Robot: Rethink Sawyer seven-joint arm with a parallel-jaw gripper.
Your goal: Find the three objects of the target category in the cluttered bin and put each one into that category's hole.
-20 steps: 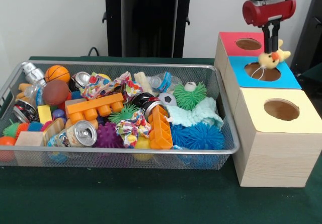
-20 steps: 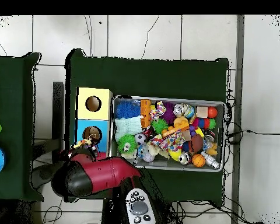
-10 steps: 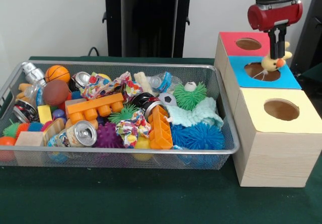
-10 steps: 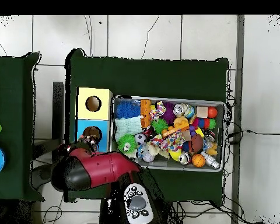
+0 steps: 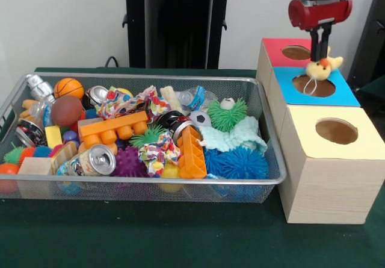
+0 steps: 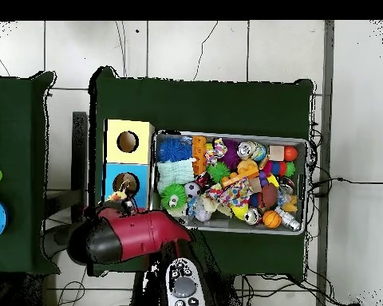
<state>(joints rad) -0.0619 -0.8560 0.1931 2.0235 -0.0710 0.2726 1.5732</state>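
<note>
- Gripper (image 5: 319, 56): jaws pinched on the small yellow plush chick (image 5: 321, 68), hanging just above the blue box's hole (image 5: 313, 86).
- Overhead view: the red arm (image 6: 123, 237) covers the red box; the chick barely shows.
- Wire bin (image 5: 272, 159): crowded, lower items hidden under others.
- Yellow box (image 5: 335, 159) touches the bin's side; open cloth in front.

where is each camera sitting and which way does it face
Front view: sits across the table, facing the wire bin and the three boxes; only the gripper shows, holding a plush chick above the blue box.
Overhead view: looks straight down; the red arm enters from the bottom edge.
Both share bin, boxes and chick.
</note>
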